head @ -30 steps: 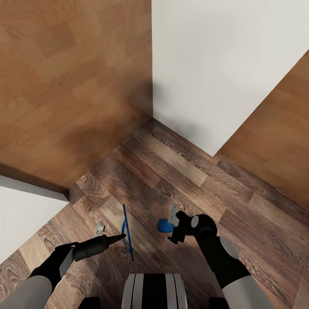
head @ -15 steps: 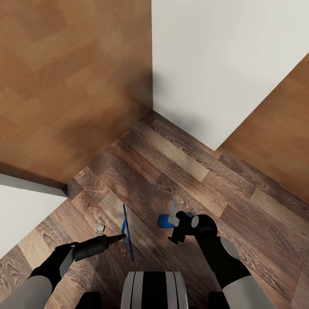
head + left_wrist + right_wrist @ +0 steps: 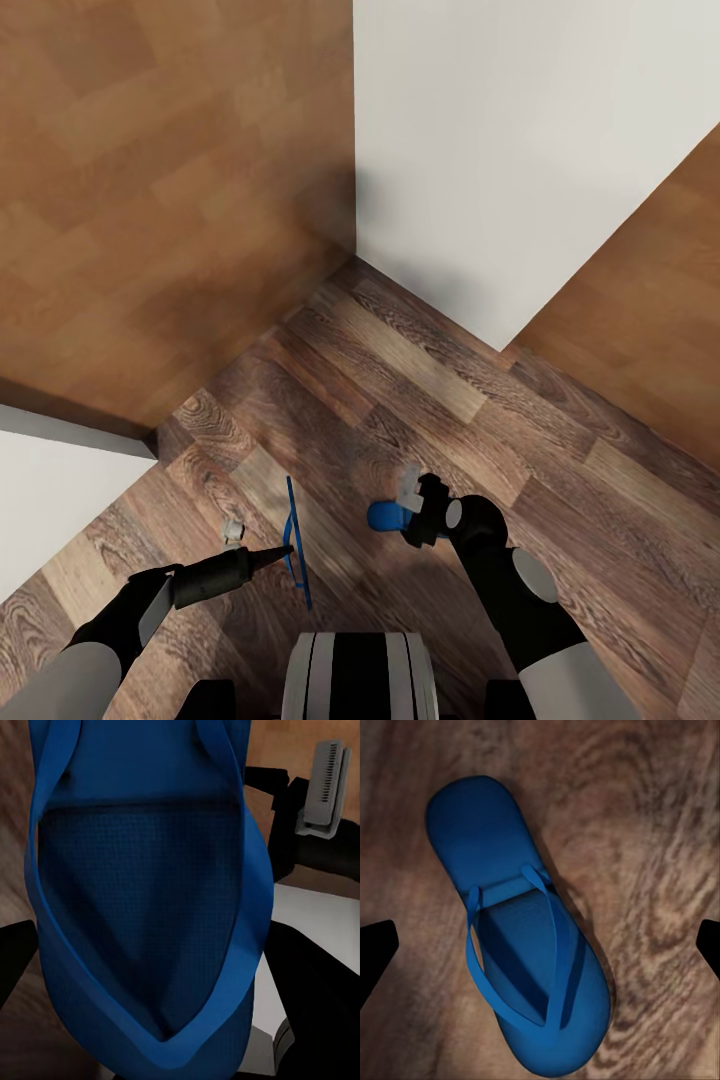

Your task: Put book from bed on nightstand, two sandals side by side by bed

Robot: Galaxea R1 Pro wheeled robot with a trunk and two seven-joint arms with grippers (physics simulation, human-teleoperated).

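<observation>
The sandals are the step in hand. The left gripper (image 3: pixel 285 548) holds one blue sandal (image 3: pixel 294 540) on edge, so from the head it reads as a thin blue line above the wood-plank floor (image 3: pixel 420 380). In the left wrist view the same sandal (image 3: pixel 142 892) hangs close to the camera, sole and straps toward it. Its fingers are closed on that sandal.

The second sandal (image 3: pixel 517 945) lies flat on the floor, straps up, directly beneath the right gripper (image 3: pixel 408 505). From the head only its blue end (image 3: pixel 383 516) peeks out beside the wrist. The dark tips of the right fingers (image 3: pixel 376 952) stand at either edge of the right wrist view, spread wide and well apart from the sandal — open, holding nothing.

A brown wood-grain wall and a white wall (image 3: pixel 520 150) meet at a corner ahead. The bed, book and nightstands cannot be placed from here.

Judging from this, the second pickup is about to happen: the right arm needs to descend with its fingers straddling the sandal across its narrow width, or catch a strap, then close. The sandal lies at an angle between the fingers, so some wrist rotation may be called for. After that, both sandals have to travel to the bedside.
</observation>
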